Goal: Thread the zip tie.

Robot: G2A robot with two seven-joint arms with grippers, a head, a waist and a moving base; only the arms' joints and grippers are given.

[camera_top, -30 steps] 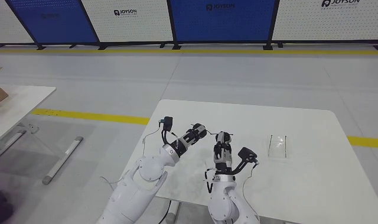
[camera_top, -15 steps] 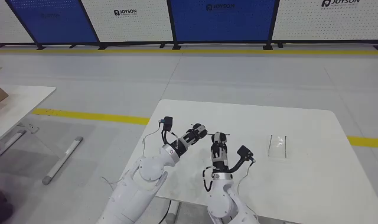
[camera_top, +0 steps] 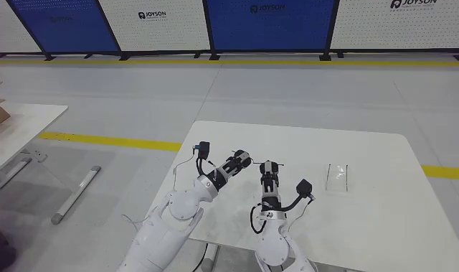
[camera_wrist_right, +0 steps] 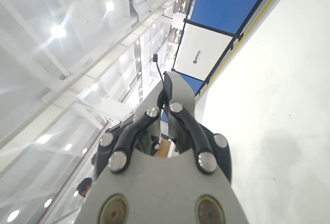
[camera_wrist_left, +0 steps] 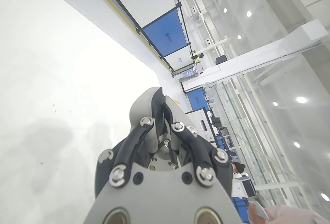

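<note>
Quick count: two grippers, one zip tie, one clear flat thing, all over one white table (camera_top: 362, 225).

The zip tie (camera_wrist_right: 159, 70) is black and thin, and it's pinched in the right gripper (camera_wrist_right: 166, 80). The fingers are clamped tight on the strap, and the little square head sticks out past the fingertips, up off the table. From the top view that gripper (camera_top: 268, 166) sits above the near middle of the table, with a thin dark sliver poking out on its right side.

The left gripper (camera_wrist_left: 158, 96) has its fingers pressed together too, but I can't make out anything between them. In the top view it (camera_top: 242, 158) is just left of the right one, close but not touching.

The clear flat thing (camera_top: 337, 177) lies on the table well to the right of both grippers, with a dark line down each of its two sides. Can't tell what it is.

Versus a second ago, not much. The right arm's wrist drifted a bit left, then swung back right, and the gripper ended up about where it started. The left arm and the clear thing haven't budged, and the tie is still in the same grip.
</note>
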